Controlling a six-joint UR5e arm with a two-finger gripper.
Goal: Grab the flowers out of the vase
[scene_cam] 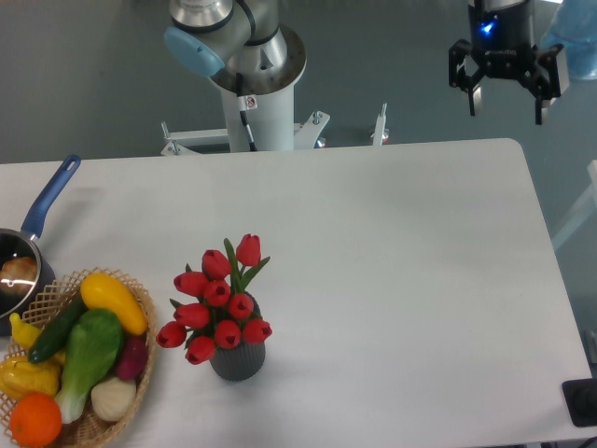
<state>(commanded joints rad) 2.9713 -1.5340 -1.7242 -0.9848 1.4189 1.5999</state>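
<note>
- Leftmost, a pot (17, 280) with a blue handle sits at the table's (392, 243) left edge, cut off by the frame; something pale and brownish lies inside it, too small to identify.
- Just in front of it, a wicker basket (140, 350) holds vegetables and fruit: one yellow squash, one dark green cucumber, one pale green leafy vegetable, one purple piece, one white bulb, one orange, and yellow pieces at the left rim that I cannot tell apart. The heap fills the basket to the brim.
- Beside the basket, not touching it, one vase (238, 360) stands upright near the table's front edge, left of centre. It is dark grey with fine vertical ribs.
- The flowers (216, 303) stand in the vase: I count ten red buds with a few green leaves between them. The bunch's long axis runs up from the vase mouth, leaning up and slightly left in the picture; the tallest bud points to the far side of the table, the lowest ones droop over the rim at the left.
- Behind, the arm's white base column (252, 84) rises beyond the table's far edge.
- Far right, one gripper (505, 98) hangs above the table's far right corner, well apart from the flowers, its two fingers (473, 93) spread wide and pointing down, holding nothing.
</note>
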